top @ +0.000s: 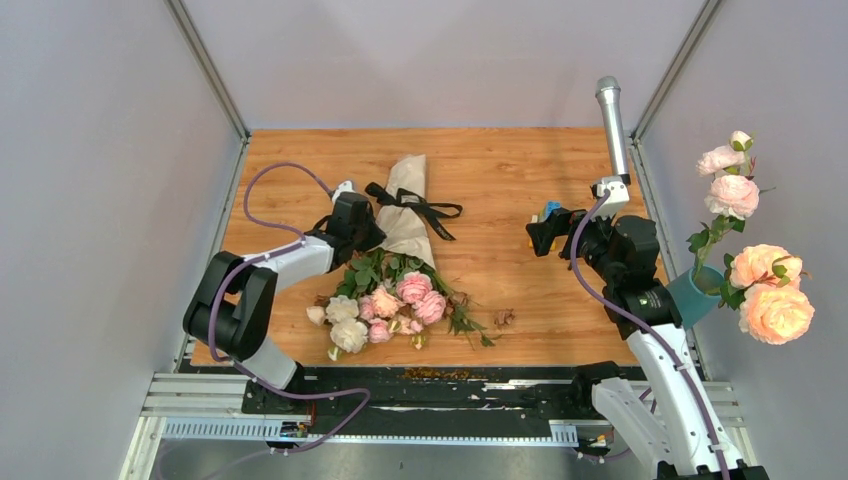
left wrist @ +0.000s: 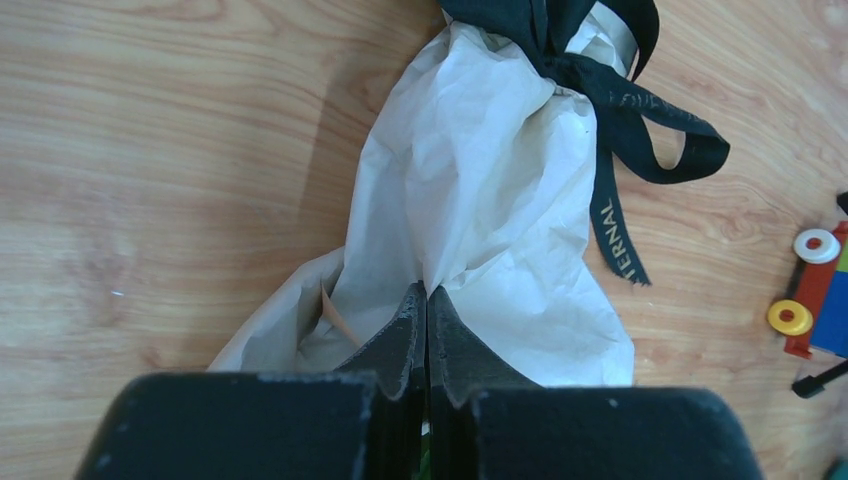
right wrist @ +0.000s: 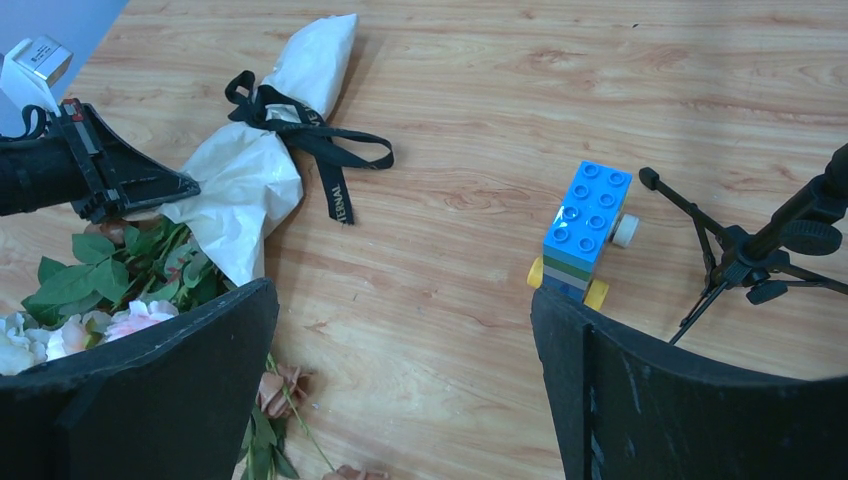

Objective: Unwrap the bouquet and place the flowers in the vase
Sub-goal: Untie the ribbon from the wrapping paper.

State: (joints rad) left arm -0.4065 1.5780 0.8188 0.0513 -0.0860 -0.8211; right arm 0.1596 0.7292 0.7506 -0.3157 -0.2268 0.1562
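The bouquet (top: 395,270) lies on the wooden surface (top: 500,170) left of centre, with its pink and cream blooms toward the near edge. Its paper wrap (top: 405,215) and black ribbon (top: 425,207) point toward the far side. The left fingers (left wrist: 405,335), pressed together, pinch the wrap's wide end. The right fingers (right wrist: 150,390) hang spread wide, holding nothing, near a toy brick car (right wrist: 588,228). The teal vase (top: 693,295) stands at the right edge, holding large peach roses (top: 770,290).

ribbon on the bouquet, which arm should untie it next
Probably right: the left tool is shut on the paper while the right tool is open and empty, with the ribbon tails trailing toward it.
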